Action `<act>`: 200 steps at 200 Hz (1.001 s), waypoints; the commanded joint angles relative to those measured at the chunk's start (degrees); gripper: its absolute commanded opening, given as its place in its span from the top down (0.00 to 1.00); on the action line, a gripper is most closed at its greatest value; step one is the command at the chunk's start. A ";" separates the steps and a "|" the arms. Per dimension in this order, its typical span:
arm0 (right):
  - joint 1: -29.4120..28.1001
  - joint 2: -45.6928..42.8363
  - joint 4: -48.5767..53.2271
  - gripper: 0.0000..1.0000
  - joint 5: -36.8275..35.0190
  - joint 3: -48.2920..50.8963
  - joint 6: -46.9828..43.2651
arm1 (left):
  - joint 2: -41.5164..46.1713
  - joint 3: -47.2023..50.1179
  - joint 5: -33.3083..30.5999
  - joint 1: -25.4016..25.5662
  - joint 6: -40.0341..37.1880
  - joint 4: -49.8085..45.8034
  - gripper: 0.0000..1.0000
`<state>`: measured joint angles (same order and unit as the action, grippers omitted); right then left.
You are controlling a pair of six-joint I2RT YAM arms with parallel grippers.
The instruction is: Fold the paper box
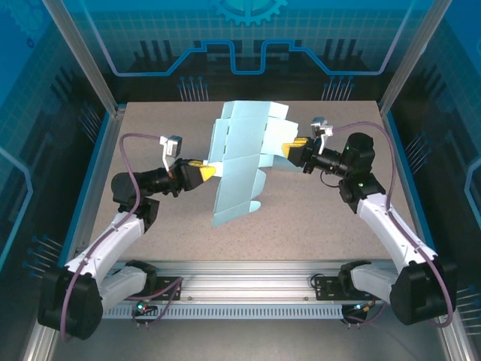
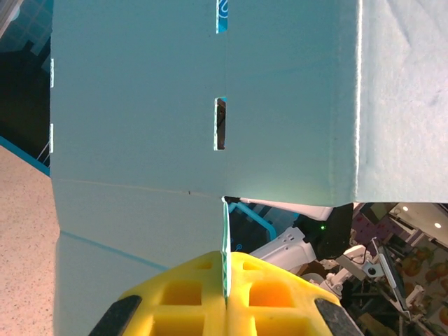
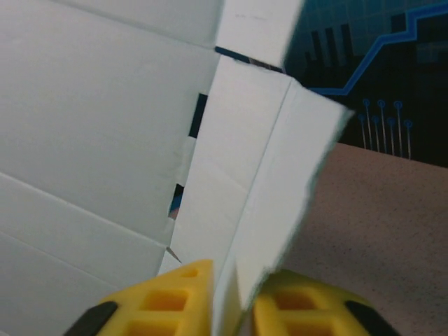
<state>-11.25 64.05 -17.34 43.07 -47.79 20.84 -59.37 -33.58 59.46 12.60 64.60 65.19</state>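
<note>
Box (image 1: 239, 162) is a flat, creased pale-blue sheet standing on edge over the middle of the worktop (image 1: 323, 226). It is raised so that both faces and the fold lines are free to work.

Left claw (image 1: 207, 172) comes in at 9 o'clock of the box and is clamped on its left edge. In the wrist view its yellow fingers (image 2: 189, 297) are together with the thin card pinched between them. I judge this grip to be the anchor.

Right claw (image 1: 289, 147) sits at 2 o'clock of the box, closing on a narrow side flap (image 3: 238, 196) that runs up from between its pads, probably to swing that flap along its crease.

The box's low end, at 6 o'clock, reaches toward the worktop. Whether it touches I cannot tell. With the panels mostly flat, folding looks early.
</note>
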 commanded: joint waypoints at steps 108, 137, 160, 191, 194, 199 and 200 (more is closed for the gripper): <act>-5.28 -10.34 25.50 1.00 -16.78 -1.66 -14.04 | 0.22 -2.77 -5.00 -1.58 -23.04 -30.04 0.01; -6.14 -10.07 25.94 1.00 -17.76 -0.62 -13.94 | 6.92 -8.43 -21.26 -2.05 -44.97 -61.28 0.01; -6.91 -8.62 26.13 1.00 -18.96 -0.59 -13.73 | 8.39 -13.89 -39.61 -2.14 -53.56 -74.70 0.01; -7.97 -6.35 24.95 1.00 -19.04 0.17 -13.54 | 6.60 -18.60 -47.92 -2.14 -58.60 -76.99 0.01; -8.20 -6.17 24.77 1.00 -18.95 0.30 -13.67 | 6.29 -18.87 -48.00 -2.20 -59.10 -76.59 0.01; -8.41 -5.83 24.49 1.00 -18.84 0.50 -13.78 | 5.76 -19.15 -47.88 -2.23 -59.88 -75.81 0.01; -8.47 -5.76 24.48 1.00 -18.74 0.55 -13.84 | 5.63 -19.19 -47.87 -2.23 -60.04 -75.68 0.01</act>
<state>-18.22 56.90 7.68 24.47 -48.34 7.84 -51.86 -50.17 21.39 10.94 14.13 -3.46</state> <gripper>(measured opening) 0.062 0.989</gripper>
